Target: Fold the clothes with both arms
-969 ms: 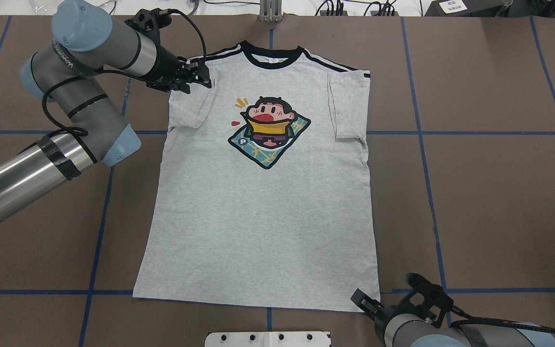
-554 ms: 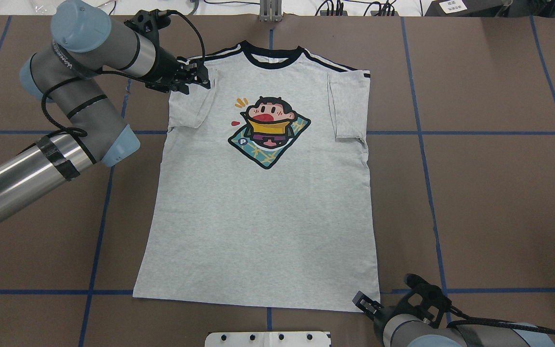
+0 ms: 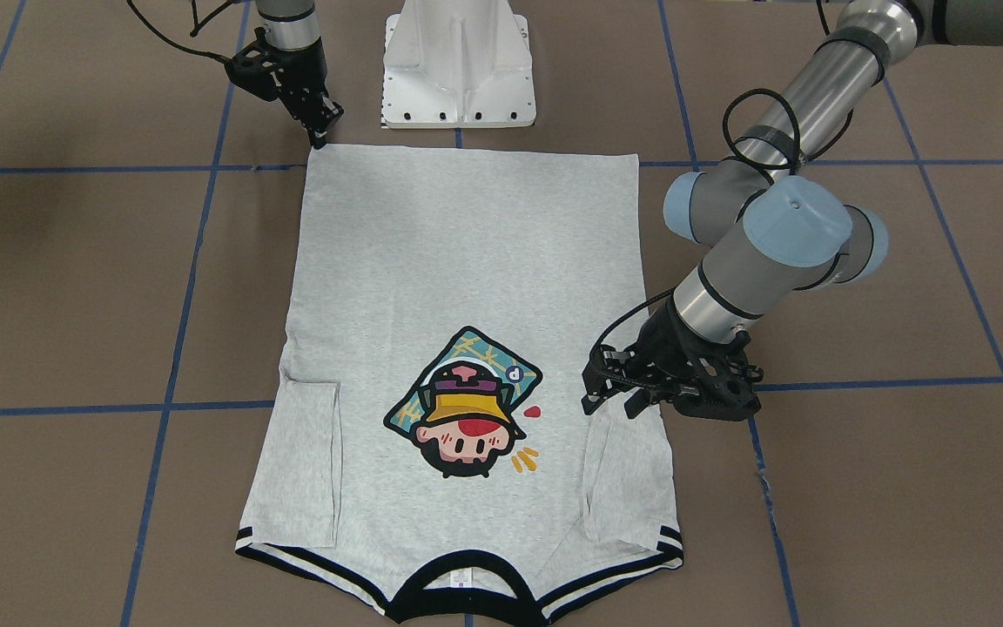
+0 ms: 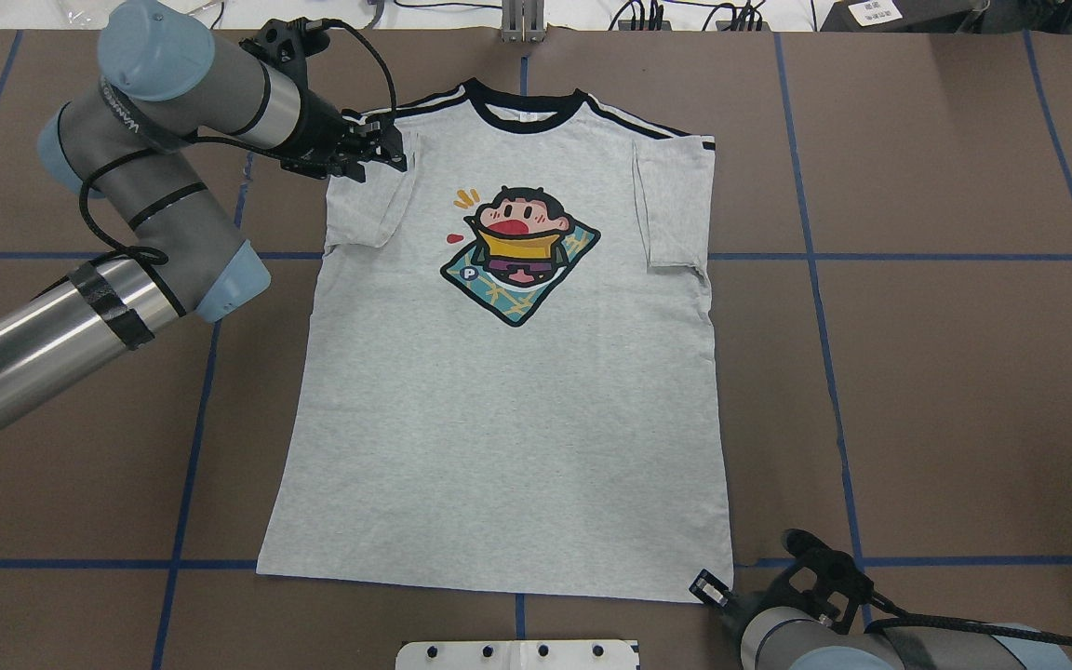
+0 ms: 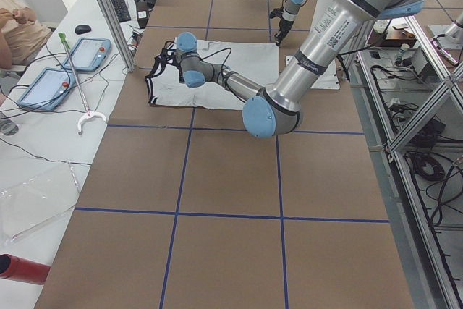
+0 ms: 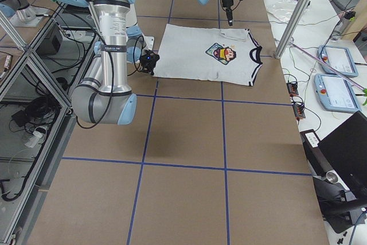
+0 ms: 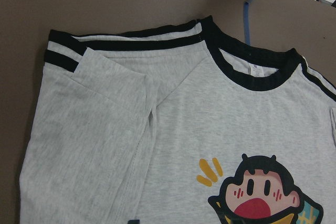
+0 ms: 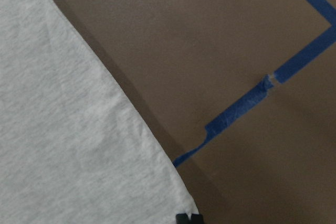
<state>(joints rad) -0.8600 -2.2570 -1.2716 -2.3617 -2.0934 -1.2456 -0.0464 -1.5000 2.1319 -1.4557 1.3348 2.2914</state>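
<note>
Overhead exterior, left gripper (image 4: 385, 149) over T-shirt (image 4: 499, 419)

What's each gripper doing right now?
Left gripper: open, holding nothing, over the T-shirt.
Right gripper: cannot tell, at the T-shirt's corner.

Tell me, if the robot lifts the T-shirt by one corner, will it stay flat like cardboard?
Probably not. The T-shirt looks like thin, soft cloth: its sleeves already lie folded over, so it would likely droop. It seems light, and lying flat it shouldn't roll.
</note>
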